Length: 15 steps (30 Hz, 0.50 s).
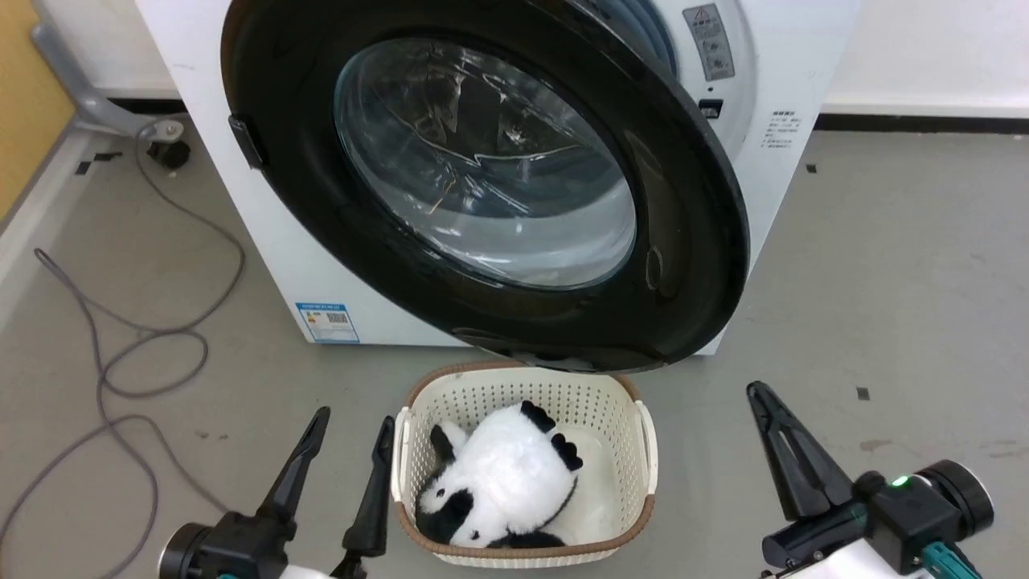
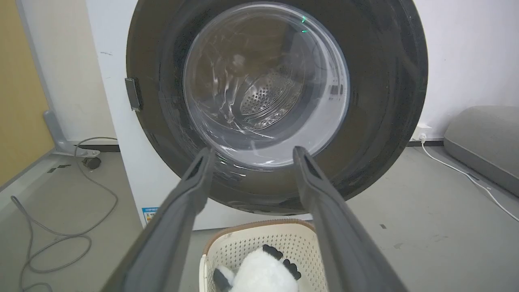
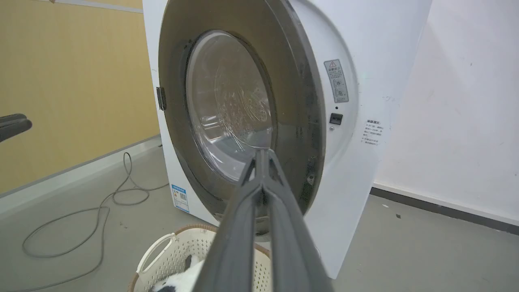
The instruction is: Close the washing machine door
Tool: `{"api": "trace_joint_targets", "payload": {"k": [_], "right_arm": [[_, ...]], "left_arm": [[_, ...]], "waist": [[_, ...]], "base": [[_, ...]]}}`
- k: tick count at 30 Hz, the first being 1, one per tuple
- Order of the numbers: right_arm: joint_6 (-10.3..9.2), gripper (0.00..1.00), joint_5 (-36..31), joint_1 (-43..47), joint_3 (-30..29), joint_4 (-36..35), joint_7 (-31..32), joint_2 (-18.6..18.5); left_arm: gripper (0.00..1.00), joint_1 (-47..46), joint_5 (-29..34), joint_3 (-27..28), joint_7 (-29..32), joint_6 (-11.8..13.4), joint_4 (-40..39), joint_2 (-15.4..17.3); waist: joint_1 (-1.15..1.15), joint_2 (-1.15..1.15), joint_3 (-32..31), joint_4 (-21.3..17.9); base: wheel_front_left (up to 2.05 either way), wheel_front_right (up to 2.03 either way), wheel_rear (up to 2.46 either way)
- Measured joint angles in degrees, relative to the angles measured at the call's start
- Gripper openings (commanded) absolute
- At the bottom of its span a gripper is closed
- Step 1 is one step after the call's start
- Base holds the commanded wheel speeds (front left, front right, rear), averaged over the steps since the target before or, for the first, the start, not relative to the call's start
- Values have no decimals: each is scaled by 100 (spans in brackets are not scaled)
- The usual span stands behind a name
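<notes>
The washing machine door (image 1: 490,185) has a glossy black frame that mirrors the room, set round a clear, smooth glass window with faint streaks. The washing machine (image 1: 265,233) has a smooth white body with a slight sheen, and its blue sticker (image 1: 328,322) looks like glossy paper. Through the glass the drum (image 2: 265,97) shows as bright perforated metal. The basket (image 1: 522,394) is cream perforated plastic with a brown woven-looking rim, and the toy panda (image 1: 506,474) in it is fluffy plush cloth. The floor (image 1: 884,281) is matt grey and scuffed. The cable (image 1: 104,338) has a smooth grey sheath. The fingers of the left gripper (image 1: 354,416) and the right gripper (image 1: 756,392) look like matt dark plastic.
</notes>
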Motion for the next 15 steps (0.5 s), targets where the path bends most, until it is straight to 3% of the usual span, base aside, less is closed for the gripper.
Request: {"api": "trace_joint_targets", "payload": {"k": [7, 15], "right_arm": [[0, 0, 37, -498, 495, 458, 0, -493], [0, 0, 327, -1954, 962, 1057, 4, -1238]], "left_arm": [[100, -247, 8, -152, -1, 0, 32, -57], [100, -708, -172, -101, 0, 0, 10, -152]], "waist": [[0, 0, 300, 126], [0, 0, 952, 378]], "base": [[0, 0, 0], [0, 0, 0]]}}
